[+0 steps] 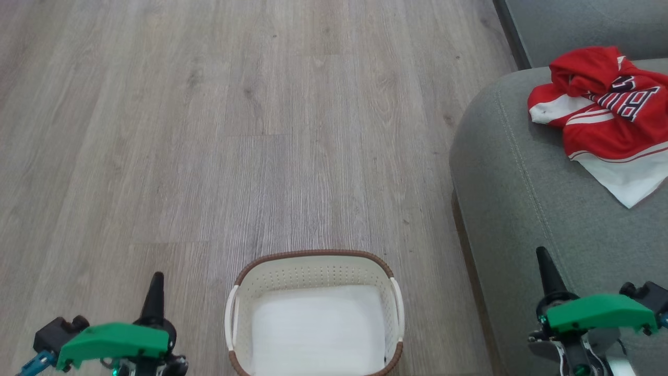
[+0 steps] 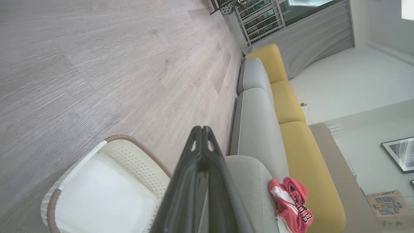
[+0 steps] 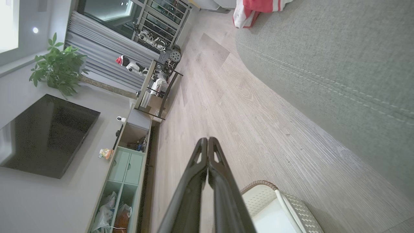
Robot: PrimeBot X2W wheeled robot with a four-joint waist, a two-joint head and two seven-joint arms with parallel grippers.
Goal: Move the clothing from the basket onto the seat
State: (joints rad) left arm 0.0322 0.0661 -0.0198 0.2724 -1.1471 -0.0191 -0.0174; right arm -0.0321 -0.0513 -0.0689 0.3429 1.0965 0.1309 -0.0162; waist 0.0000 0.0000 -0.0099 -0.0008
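The red and white clothing (image 1: pixel 608 112) lies crumpled on the grey seat (image 1: pixel 527 209) at the upper right, dark lettering facing up; it appears too in the left wrist view (image 2: pixel 292 204) and the right wrist view (image 3: pixel 255 8). The cream basket (image 1: pixel 313 271) with its brown rim stands on the floor at bottom centre, its flat white bottom bare. My left gripper (image 1: pixel 155 287) is shut at the lower left, apart from the basket. My right gripper (image 1: pixel 544 261) is shut at the lower right, over the seat's front edge. Both hold nothing.
Grey wood floor (image 1: pixel 235 130) spreads to the left and beyond the basket. Yellow back cushions (image 2: pixel 291 103) run along the sofa. A black TV (image 3: pixel 45 136), a low cabinet (image 3: pixel 126 168) and a plant (image 3: pixel 55 68) stand by the far wall.
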